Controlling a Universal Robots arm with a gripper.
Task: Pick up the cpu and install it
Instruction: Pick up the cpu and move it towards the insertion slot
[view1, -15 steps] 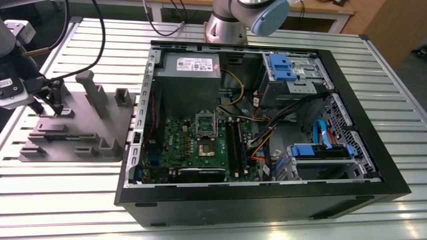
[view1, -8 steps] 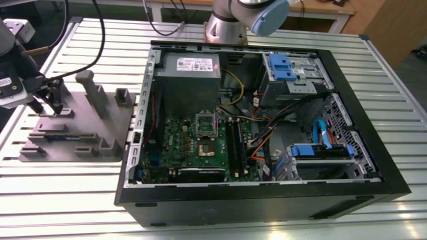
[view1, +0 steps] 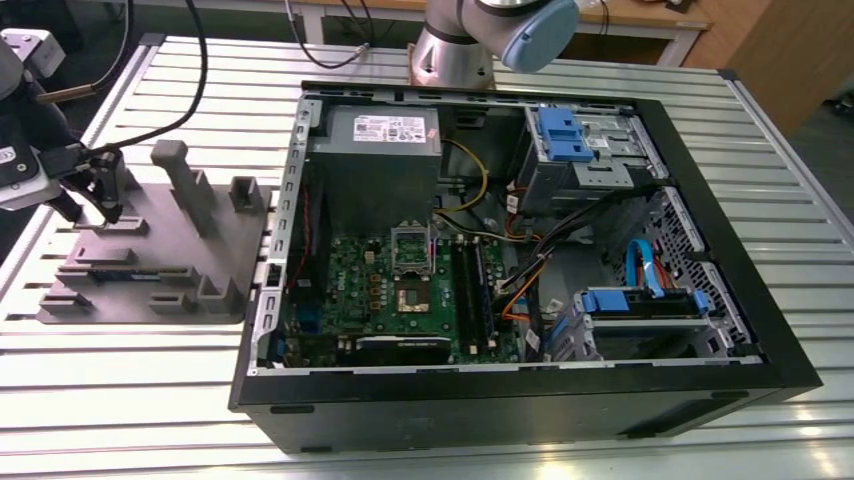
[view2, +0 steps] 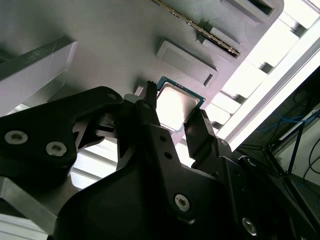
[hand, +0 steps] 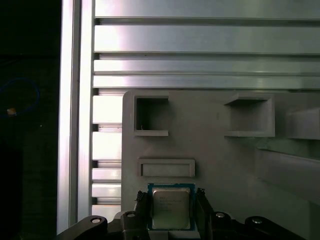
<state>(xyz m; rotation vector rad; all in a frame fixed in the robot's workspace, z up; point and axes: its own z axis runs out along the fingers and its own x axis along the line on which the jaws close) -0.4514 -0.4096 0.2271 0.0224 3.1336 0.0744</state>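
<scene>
Grey fixture (view1: 150, 292) lies on the tabletop (view1: 134, 385) toward its edge on the exterior view's left, just beside the open computer case (view1: 747, 330). The cpu (hand: 171, 210) sits flat near a corner of the fixture. In the first wrist view the claw (hand: 171, 195) is down astride it; whether it pinches the cpu cannot be told.
</scene>
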